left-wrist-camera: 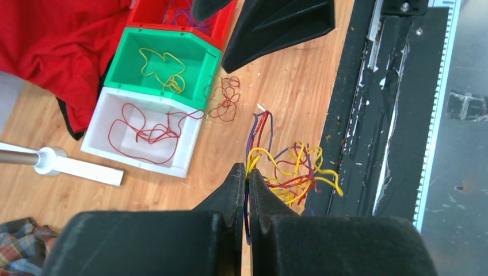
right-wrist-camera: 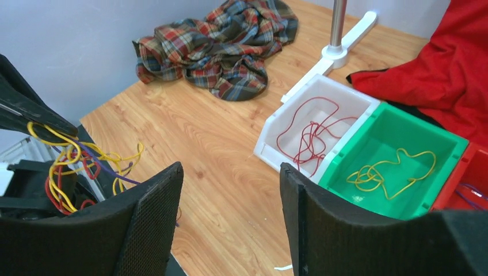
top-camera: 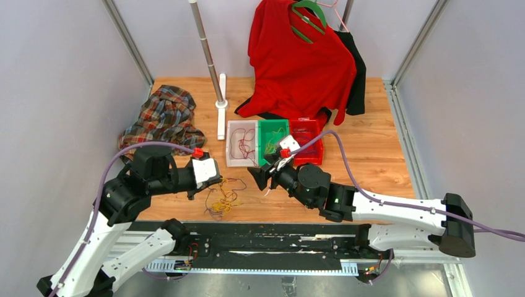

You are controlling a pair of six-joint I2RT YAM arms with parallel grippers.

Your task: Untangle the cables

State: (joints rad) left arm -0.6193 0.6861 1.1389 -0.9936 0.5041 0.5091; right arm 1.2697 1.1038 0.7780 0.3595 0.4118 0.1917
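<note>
Wood table [top-camera: 377, 148] takes up the cell floor; a red garment [top-camera: 297, 62] hangs on a hanger at the back, hem down on the boards; a plaid shirt [top-camera: 162, 117] lies crumpled back left.

3 bins sit mid-table in a row, touching: white bin [right-wrist-camera: 270, 146], green bin [left-wrist-camera: 155, 93], red bin [top-camera: 316, 158].

Right gripper [right-wrist-camera: 230, 172] stands just in front of the bins, jaws spread wide, nothing btwn them; left gripper [left-wrist-camera: 247, 172] is off to its left nr the front edge, jaws pinched together on a few strands of the cable clump [left-wrist-camera: 293, 169].

The clump is yellow, dark red & purple, all knotted; the rest of it trails from that pinch down to the table's front edge, by the black rail [top-camera: 278, 238].

Singles: a red wire [left-wrist-camera: 149, 135] in the white bin; a yellow wire [left-wrist-camera: 164, 66] in the green bin; purple strands [right-wrist-camera: 473, 192] in the red bin; one dark red wire [left-wrist-camera: 225, 100] loose on the wood, just beside the green bin.
</note>
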